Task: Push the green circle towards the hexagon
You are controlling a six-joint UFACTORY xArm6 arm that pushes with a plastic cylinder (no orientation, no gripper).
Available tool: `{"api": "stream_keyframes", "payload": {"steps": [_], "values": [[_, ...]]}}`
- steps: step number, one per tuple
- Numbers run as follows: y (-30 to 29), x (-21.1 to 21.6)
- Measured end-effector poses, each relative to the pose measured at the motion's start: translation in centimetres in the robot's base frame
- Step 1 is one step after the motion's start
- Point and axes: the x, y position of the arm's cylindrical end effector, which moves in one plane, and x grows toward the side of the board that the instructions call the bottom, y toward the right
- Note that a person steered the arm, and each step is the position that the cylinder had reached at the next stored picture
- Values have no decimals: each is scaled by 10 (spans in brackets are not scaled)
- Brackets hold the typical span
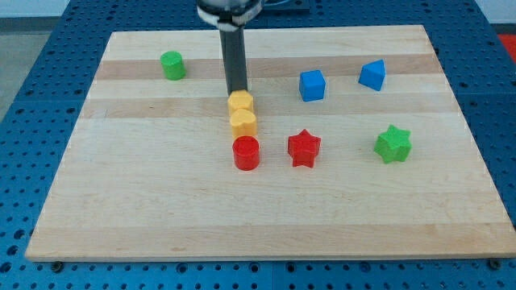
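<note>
- My tip (238, 90), the lower end of the straight dark rod that serves as end effector, rests on the desk (161, 217) near the view's top centre; a bare rod, it has no jaws to stand apart or together, and it clamps nothing.
- The yellow hexagon (240, 102) sits just below my tip, touching it or nearly so.
- A second yellow block (243, 122), its shape unclear, lies directly below the hexagon and touches it.
- The red cylinder (246, 152) comes next down that same line, against the second yellow block.
- The green circle (172, 65) stands well apart from my tip, toward the view's left and slightly higher.
- The red star (304, 147) is below my tip and to the view's right.
- The blue cube (312, 84) lies to the right of my tip at about its level.
- A second blue block (372, 74), angular in shape, sits farther right.
- The green star (393, 143) is farthest right and lower.
</note>
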Motion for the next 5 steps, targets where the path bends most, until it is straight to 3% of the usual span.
{"api": "stream_keyframes", "payload": {"steps": [1, 3, 5], "values": [[1, -23], [-42, -173], [-129, -186]]}}
